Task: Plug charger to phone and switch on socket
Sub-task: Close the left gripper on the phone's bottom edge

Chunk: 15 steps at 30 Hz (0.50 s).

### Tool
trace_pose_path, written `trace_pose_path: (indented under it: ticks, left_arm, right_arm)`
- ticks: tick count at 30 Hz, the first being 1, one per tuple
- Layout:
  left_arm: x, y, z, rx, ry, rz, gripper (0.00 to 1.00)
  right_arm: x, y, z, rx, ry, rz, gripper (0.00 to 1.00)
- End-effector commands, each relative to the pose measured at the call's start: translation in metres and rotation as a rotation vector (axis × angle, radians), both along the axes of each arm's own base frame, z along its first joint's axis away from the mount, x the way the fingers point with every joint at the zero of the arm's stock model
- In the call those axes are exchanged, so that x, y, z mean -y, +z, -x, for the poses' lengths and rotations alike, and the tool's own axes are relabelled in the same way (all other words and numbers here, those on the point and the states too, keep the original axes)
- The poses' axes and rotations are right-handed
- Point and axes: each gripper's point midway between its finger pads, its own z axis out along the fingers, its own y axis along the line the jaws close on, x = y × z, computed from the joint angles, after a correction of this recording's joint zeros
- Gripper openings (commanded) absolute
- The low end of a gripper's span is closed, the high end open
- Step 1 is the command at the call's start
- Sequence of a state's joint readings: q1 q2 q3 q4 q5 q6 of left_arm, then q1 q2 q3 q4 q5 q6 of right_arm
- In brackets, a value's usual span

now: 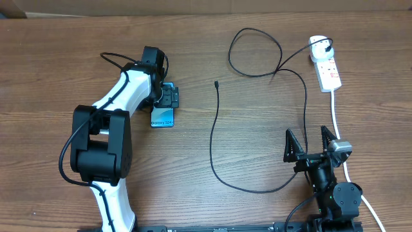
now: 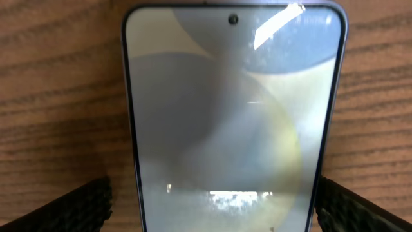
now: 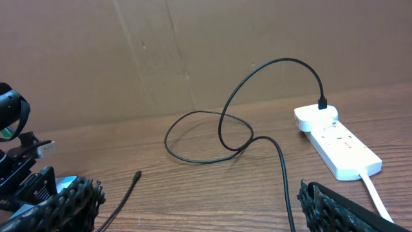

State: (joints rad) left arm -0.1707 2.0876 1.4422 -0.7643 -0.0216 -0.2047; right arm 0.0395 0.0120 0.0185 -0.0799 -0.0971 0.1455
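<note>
The phone [image 1: 163,118] lies flat on the wooden table, its far half hidden under my left gripper [image 1: 168,96]. In the left wrist view the phone [image 2: 232,116] fills the frame, and my left gripper [image 2: 212,212] stands open astride it, one finger on each long side. The charger [image 1: 216,138] is a thin black cable that runs from the socket [image 1: 327,64] through a loop and a long curve. Its connector tip [image 1: 216,84] lies free right of the phone. My right gripper [image 1: 312,145] is open and empty near the front, with the tip [image 3: 137,174] and socket [image 3: 338,145] ahead of it.
The socket's thick white cord [image 1: 338,122] runs down the right side, close past my right arm. A brown cardboard wall [image 3: 193,51] closes the table's far side. The charger's loop [image 3: 206,138] lies between the phone and the socket.
</note>
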Motion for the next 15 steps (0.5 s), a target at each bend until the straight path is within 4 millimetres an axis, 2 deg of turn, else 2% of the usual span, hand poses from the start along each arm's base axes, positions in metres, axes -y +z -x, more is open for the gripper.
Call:
trace_pose_path:
  ticks: [1,8,15]
  left_arm:
    - [0.0042,-0.0153,0.0083,-0.028,-0.001,0.011,0.96]
    - [0.0045,-0.0151,0.0073,-0.024,-0.001,0.012,0.91]
    - [0.0045,-0.0152,0.0078,-0.026,0.000,0.012,0.75]
  right_arm:
    - [-0.0001,-0.0023,-0.0001,0.001,-0.002,-0.003,1.00]
    - [-0.0001,-0.0023,-0.0001,0.001,-0.002,-0.003,1.00]
    - [-0.0001,-0.0023,-0.0001,0.001,-0.002,-0.003,1.00]
